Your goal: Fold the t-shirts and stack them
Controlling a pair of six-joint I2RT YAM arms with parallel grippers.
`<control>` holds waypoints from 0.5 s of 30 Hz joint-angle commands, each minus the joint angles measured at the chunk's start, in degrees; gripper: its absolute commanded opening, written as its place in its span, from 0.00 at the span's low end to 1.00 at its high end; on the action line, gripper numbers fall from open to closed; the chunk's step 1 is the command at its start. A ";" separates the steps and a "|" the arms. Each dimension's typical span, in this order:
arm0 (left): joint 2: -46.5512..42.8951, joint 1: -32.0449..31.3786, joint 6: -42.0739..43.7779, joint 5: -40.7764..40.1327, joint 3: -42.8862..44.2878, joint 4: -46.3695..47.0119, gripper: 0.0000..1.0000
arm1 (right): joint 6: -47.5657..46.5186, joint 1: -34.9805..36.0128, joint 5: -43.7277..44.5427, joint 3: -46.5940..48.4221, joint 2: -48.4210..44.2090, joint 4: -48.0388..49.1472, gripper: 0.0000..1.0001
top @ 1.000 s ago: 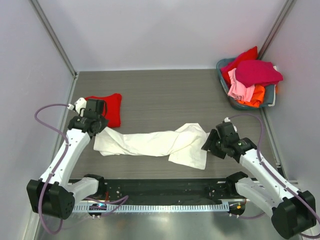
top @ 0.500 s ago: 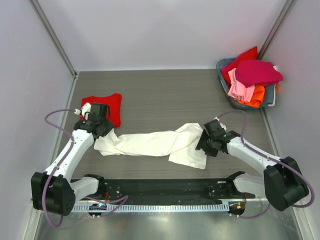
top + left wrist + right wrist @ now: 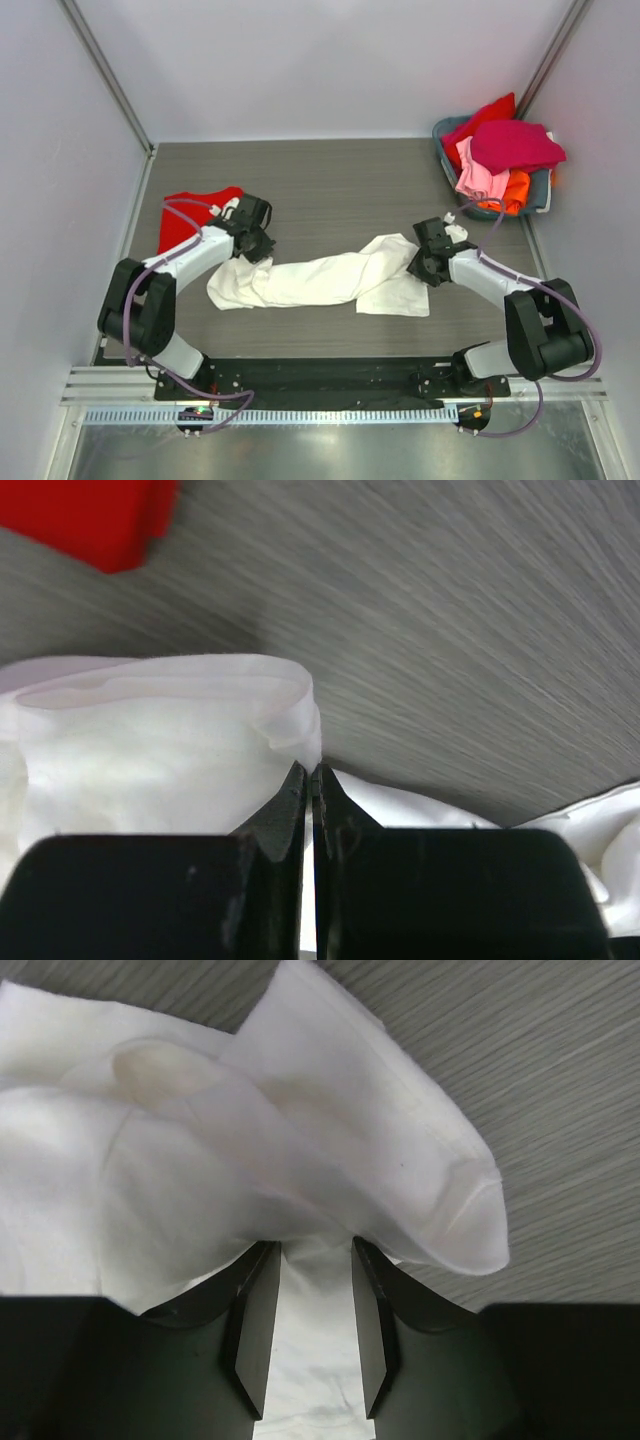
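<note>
A long white t-shirt (image 3: 320, 280) lies stretched and bunched across the middle of the table. My left gripper (image 3: 262, 245) is at its left end, shut on a thin fold of the white cloth (image 3: 150, 740); in the left wrist view the gripper (image 3: 313, 770) has its jaws almost together. My right gripper (image 3: 418, 262) is at the shirt's right end. In the right wrist view the gripper (image 3: 315, 1250) has its jaws part open, with white cloth (image 3: 200, 1130) between them. A folded red t-shirt (image 3: 190, 215) lies at the left, partly under my left arm, and also shows in the left wrist view (image 3: 90, 515).
A grey-blue basket (image 3: 443, 150) stands at the back right corner. It holds a magenta shirt (image 3: 515, 145), a pink one (image 3: 478, 180), an orange one (image 3: 512, 190) and a red one (image 3: 480, 118). Walls close the table on three sides.
Both arms have moved, and the white t-shirt has shifted a little to the right. My left gripper has moved right, past the red t-shirt.
</note>
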 commanded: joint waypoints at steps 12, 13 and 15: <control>16.87 0.97 1.20 3.10 17.62 7.39 0.00 | -1.98 -9.36 2.05 -4.06 -5.67 5.14 0.34; 18.45 1.86 1.81 3.28 18.68 7.57 0.00 | -1.89 -9.18 1.09 -4.33 -5.85 6.11 0.31; 22.57 4.31 3.13 3.63 22.63 6.43 0.00 | -1.63 -8.13 -0.93 -4.60 -5.94 8.22 0.31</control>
